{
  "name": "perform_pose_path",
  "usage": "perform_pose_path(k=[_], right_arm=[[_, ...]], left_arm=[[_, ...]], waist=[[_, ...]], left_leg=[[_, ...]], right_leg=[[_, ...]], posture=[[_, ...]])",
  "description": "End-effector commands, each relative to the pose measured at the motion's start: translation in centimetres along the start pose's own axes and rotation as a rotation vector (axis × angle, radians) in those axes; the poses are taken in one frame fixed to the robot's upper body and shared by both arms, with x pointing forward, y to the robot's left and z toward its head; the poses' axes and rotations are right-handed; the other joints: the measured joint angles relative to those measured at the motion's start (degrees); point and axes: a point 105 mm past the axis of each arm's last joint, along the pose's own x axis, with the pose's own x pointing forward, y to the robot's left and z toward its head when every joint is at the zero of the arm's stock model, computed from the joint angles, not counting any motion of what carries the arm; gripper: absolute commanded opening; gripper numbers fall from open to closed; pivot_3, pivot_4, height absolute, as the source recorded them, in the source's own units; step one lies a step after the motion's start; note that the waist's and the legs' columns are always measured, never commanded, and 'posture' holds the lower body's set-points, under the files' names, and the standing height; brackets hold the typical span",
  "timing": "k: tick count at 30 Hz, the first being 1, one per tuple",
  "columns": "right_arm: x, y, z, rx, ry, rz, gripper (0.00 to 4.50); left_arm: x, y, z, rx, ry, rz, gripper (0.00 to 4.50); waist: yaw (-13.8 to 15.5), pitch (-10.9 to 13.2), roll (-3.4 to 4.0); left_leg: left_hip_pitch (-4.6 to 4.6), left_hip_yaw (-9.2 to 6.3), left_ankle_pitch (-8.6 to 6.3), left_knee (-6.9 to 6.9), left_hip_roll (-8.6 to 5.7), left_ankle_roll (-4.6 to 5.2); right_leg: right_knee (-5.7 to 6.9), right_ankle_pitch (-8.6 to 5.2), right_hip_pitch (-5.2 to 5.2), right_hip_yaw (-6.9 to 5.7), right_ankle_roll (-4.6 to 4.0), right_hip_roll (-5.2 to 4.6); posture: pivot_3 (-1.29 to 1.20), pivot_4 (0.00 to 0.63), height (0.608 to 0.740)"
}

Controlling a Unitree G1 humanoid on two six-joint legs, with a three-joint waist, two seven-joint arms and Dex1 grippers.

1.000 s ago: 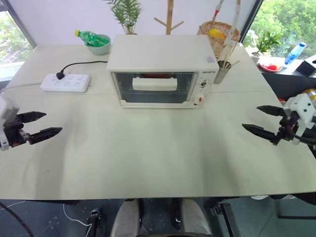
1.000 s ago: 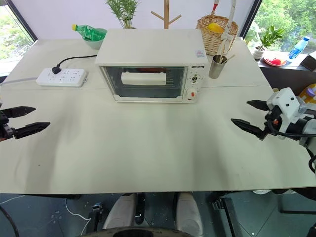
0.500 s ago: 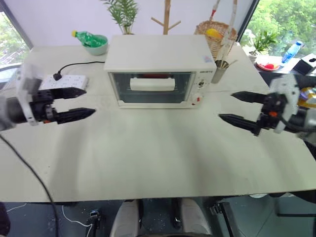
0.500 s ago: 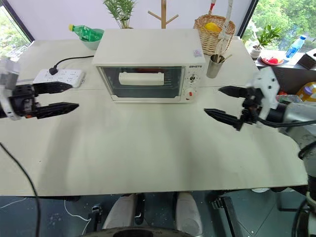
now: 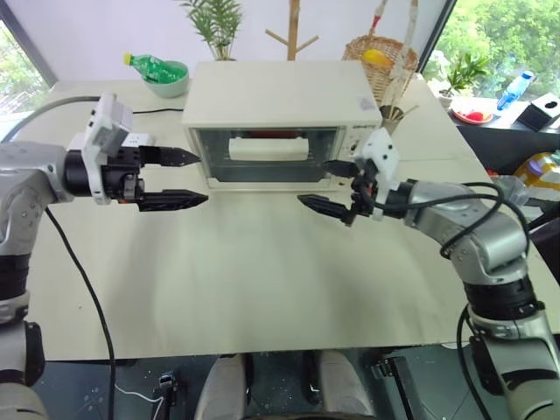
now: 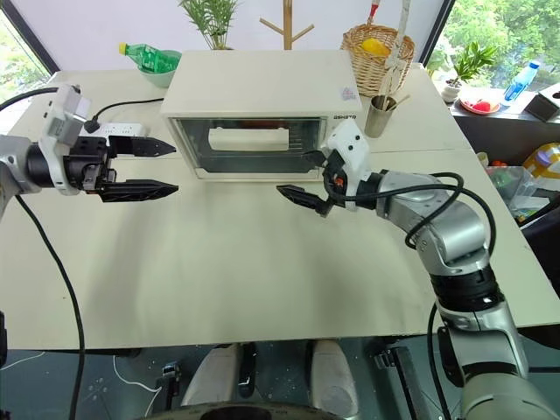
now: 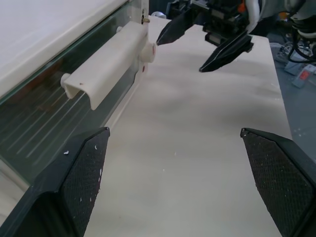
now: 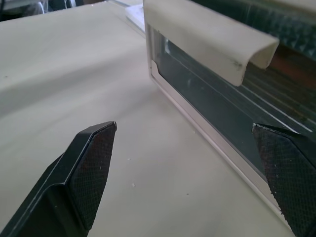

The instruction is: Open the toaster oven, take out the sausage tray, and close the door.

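Cream table [image 5: 262,280] carried the toaster oven [image 5: 284,92] toward the far side, w/ a white power strip [image 6: 112,131] and a green bottle in a bowl [image 5: 166,72] off its left end, and a wicker basket [image 5: 385,66] and metal cup [image 5: 391,118] off its right. Door [image 5: 271,157] was shut, its white bar handle [image 5: 271,149] untouched. Sausage tray wasn't clearly visible; only a reddish streak behind the glass above the handle, prob. the sausages, so the tray looked to be inside. Left gripper [image 5: 179,178] sat just off the oven's left front corner, jaws spread wide, nothing held. Right gripper [image 5: 331,186] hung low in front of the knob panel, near the door's right end, also wide open and empty. Neither touched the oven. Risks as I judged them: both grippers were pointing in toward each other across the door front, so they could clash if both went for the handle. Right upper finger was near the red knobs [image 5: 354,173]; a sloppy approach could bump a dial. A pull on one end of the handle might drag the light oven forward instead of swinging the door down.
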Motion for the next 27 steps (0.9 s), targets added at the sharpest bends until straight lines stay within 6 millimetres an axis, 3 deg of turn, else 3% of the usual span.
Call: perform_pose_path(k=[1,9,18,27], right_arm=[[0.8,-0.7,1.5,-0.055,-0.045,-0.012,4.5],[2.8,-0.8,2.4,-0.078,-0.077,0.037,4.5],[2.8,2.5,4.4,-0.124,-0.167,0.195,4.5],[1.5,4.9,2.8,-0.127,-0.145,0.241,4.5]], left_arm=[[-0.6,-0.3,1.1,0.051,-0.014,0.008,4.46],[-0.9,-0.4,1.0,0.052,-0.023,0.032,4.46],[-0.9,0.6,1.1,0.043,-0.053,0.074,4.46],[0.0,1.9,2.7,0.04,-0.126,0.079,4.46]], waist=[[-0.1,0.0,0.0],[-0.1,0.0,0.0],[-0.1,0.0,0.0],[-0.3,0.0,-0.01]], left_leg=[[0.0,0.0,0.0,0.01,0.0,0.0],[0.0,0.0,0.0,-0.01,0.01,0.0],[0.0,0.0,0.0,-0.01,0.0,0.0],[-0.01,-0.01,-0.01,-0.04,0.01,0.03]], right_leg=[[0.0,0.0,0.0,0.0,0.01,0.0],[0.03,0.02,-0.03,0.0,0.04,0.0],[0.07,0.05,-0.05,0.01,0.08,-0.01],[0.14,0.05,-0.12,0.01,0.09,0.03]], posture=[[0.0,0.15,0.74],[0.0,0.15,0.74],[0.0,0.15,0.74],[0.0,0.15,0.74]])
